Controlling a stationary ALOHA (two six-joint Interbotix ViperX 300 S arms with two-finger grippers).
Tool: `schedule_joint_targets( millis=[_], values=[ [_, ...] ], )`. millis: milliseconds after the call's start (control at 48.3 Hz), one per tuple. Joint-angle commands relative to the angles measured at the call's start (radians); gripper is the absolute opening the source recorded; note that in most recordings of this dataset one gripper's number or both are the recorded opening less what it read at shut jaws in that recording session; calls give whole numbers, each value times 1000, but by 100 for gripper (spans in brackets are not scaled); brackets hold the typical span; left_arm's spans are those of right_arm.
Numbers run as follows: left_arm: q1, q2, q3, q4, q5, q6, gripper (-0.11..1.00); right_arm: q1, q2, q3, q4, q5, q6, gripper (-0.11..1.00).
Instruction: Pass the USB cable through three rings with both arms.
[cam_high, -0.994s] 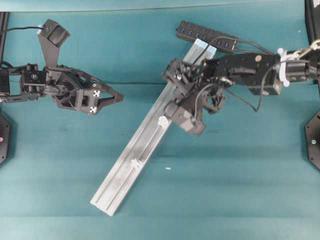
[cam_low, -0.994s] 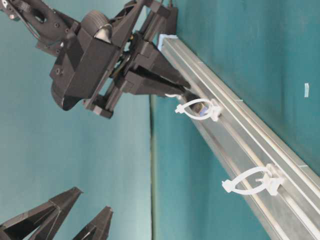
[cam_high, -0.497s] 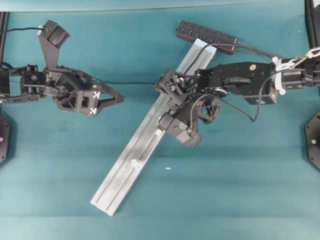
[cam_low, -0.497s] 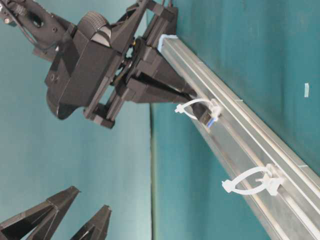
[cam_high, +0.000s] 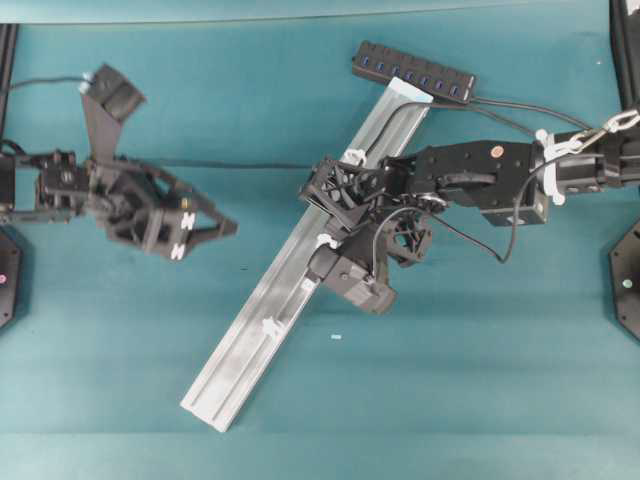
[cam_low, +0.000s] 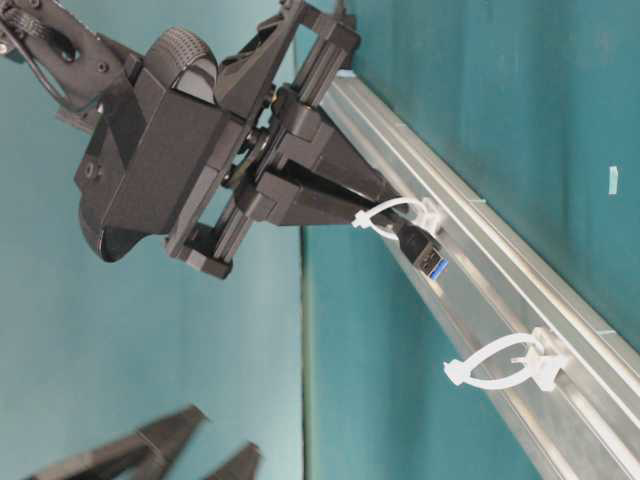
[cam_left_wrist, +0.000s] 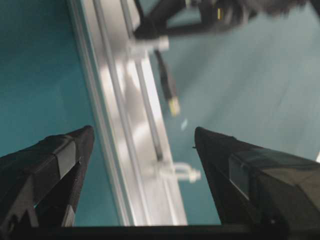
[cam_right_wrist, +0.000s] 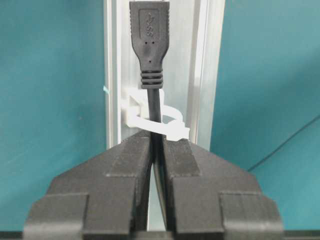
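Cable first: the USB cable (cam_right_wrist: 152, 107) is thin, light and limp along its run, so we judge it will sag and wander wherever it is left free, while the moulded plug (cam_right_wrist: 149, 35) at its end is short, stiff and easy to pinch. Taking hold on the plug body or the ribbed collar just behind it looks the safest place — on bare cord the tip would droop.

We see the right tool (cam_right_wrist: 156, 150) closed on the cord just behind the middle ring (cam_right_wrist: 155, 122) of the three rings, with the plug already poking out on the far side of that ring (the table-level view shows its blue-lined mouth clear of the loop). The plug lies along the rail (cam_high: 250, 335), its long axis parallel to the rail's length, tip pointing toward the rail's lower end and the last ring (cam_low: 500, 365), which is still well apart from it.

The left tool (cam_high: 222, 222) hangs with its jaws spread wide and nothing between them, to the side of the rail above the teal surface (cam_high: 450, 380) — facing the plug, not touching it.
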Motion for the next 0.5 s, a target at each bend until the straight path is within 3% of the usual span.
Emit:
schedule_joint_targets(
  millis=[0, 145, 476],
  values=[
    [-26, -26, -9, 5, 9, 2, 89, 8, 3, -9, 5, -3, 20, 7],
    [-43, -20, -18, 5, -34, -5, 89, 9, 5, -9, 5, -8, 38, 7],
    [-49, 98, -5, 5, -353, 8, 89, 8, 5, -9, 5, -14, 51, 7]
  ],
)
